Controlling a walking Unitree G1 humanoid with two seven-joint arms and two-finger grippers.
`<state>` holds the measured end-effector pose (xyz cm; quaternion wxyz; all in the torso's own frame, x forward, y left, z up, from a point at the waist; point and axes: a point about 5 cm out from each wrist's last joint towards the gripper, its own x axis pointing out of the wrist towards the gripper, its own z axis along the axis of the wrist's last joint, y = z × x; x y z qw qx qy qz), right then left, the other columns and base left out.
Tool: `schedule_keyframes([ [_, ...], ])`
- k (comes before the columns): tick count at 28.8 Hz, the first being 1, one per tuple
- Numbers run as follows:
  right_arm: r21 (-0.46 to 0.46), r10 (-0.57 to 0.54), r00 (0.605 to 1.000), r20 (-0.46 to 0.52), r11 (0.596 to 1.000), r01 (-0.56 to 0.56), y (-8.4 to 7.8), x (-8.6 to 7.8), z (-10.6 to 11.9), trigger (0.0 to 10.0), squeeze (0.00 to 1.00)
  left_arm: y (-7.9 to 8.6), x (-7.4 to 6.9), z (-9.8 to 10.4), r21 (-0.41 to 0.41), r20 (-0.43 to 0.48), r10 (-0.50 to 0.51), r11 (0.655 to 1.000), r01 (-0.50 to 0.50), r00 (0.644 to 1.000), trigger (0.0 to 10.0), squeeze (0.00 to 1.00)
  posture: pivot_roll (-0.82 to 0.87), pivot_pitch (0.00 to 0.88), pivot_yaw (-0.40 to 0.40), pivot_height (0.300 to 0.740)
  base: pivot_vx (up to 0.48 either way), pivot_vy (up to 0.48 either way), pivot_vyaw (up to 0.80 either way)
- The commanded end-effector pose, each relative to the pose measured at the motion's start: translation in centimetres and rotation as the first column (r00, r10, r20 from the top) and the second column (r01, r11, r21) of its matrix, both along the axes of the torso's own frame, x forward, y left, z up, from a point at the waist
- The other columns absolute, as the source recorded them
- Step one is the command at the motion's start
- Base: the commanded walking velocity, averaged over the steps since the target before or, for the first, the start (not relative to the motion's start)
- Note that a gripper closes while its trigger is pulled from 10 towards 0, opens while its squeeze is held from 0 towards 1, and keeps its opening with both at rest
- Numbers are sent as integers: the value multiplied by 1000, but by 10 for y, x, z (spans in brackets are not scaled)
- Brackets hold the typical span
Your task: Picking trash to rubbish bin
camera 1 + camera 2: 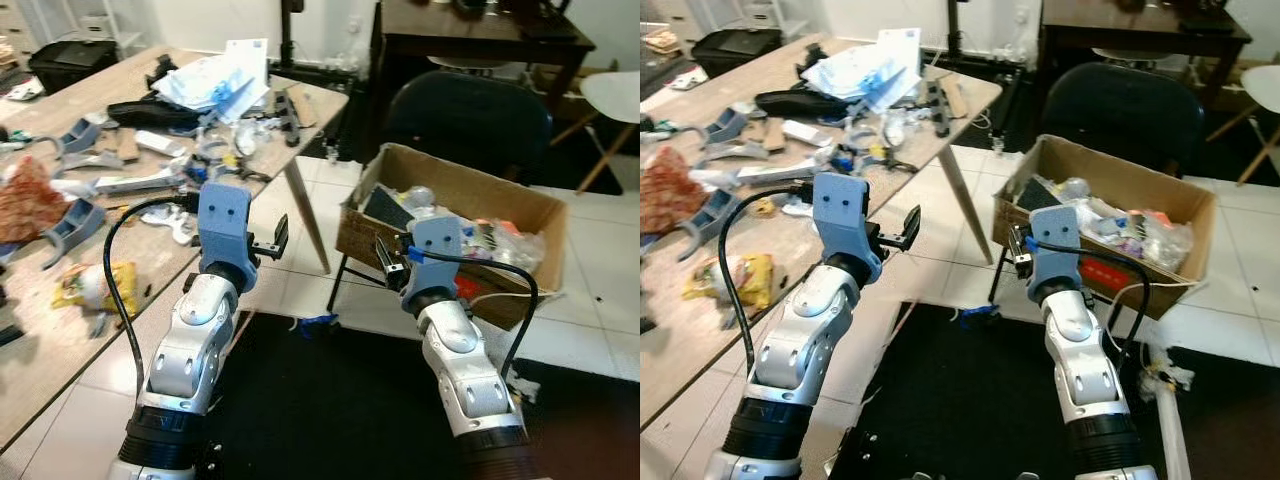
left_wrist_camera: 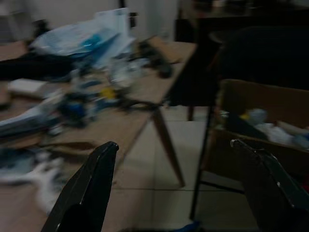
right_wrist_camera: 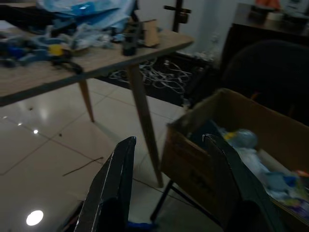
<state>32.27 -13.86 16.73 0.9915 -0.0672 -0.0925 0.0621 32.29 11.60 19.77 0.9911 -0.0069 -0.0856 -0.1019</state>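
Left hand [image 2: 178, 183], fingers spread and empty, raised beside the cluttered wooden counter [image 1: 300, 110]. Right hand [image 3: 169, 183], also spread and empty, raised just before the cardboard box [image 1: 470, 190] of trash, which stands beside the counter on black metal legs.

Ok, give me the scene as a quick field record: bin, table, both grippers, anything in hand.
bin: cardboard box, open top, already holding trash, on a stand on the robot's right
table: wooden table on the left, cluttered with wrappers and plastic bags
left gripper: open, empty, raised beside the table edge
right gripper: open, empty, in front of the box's near wall
floor: black mat below the arms
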Motion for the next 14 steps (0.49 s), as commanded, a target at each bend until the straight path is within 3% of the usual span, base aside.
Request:
schedule_keyframes([
  [1, -4, -7, 1000, -23, 1000, 7, -1, -1, -5, 10000, 0, 3, 0, -1, -13, 1, 25, 1000, -25, 1000, 10000, 0, 13, 139, 8, 740, 0, 0, 800],
  [14, -11, -1, 1000, -17, 1000, 1, 1, -1, -3, 10000, 0, -4, -2, 1, -37, 14, -25, 999, 25, 1000, 10000, 0, 8, 150, 6, 740, 0, 0, 800],
])
